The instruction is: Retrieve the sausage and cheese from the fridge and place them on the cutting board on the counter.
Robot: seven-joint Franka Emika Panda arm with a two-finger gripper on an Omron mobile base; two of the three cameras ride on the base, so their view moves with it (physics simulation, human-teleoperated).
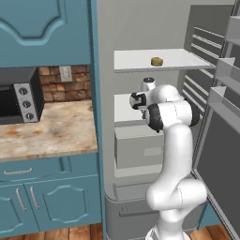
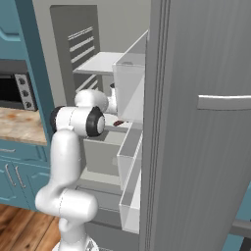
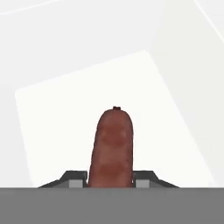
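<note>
Fridge is shown with its door swung open, the grey body taking up the centre and right of the left base view. A counter with a toaster oven is seen at the left of that frame. The arm is stretched into the middle shelf. Cheese is seen on the upper shelf, near the top centre. In the hand view, the sausage is clamped between the gripper fingers at the bottom centre, over a white shelf.
</note>
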